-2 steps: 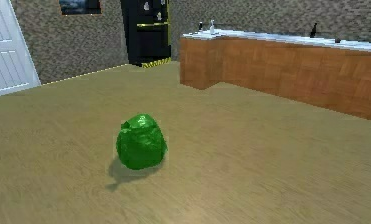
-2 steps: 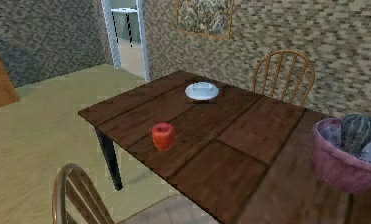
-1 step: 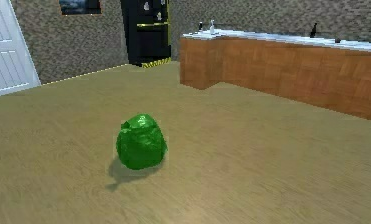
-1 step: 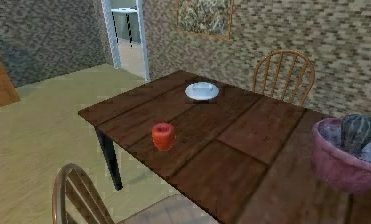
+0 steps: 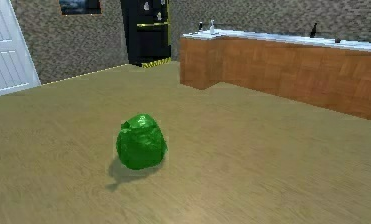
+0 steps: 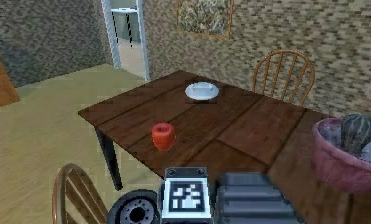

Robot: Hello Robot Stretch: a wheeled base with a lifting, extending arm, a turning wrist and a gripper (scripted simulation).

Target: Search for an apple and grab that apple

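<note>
Table (image 6: 238,125) bears red round thing (image 6: 164,136); white dish (image 6: 202,91) sits well apart.

A home's dining room: wooden table (image 6: 233,125), chair (image 6: 283,78) beside it, framed picture (image 6: 205,15) on the wall behind it.

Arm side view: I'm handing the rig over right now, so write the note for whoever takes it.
Gripper: low at the arm side view's bottom edge, by the table's near side; cannot tell whether it holds anything.
Things: a red round thing, likely the apple, sits on the dark wooden table, nearer than the white dish.
Done: the search, it seems.
Left: reach out to the red thing and grab it.
</note>
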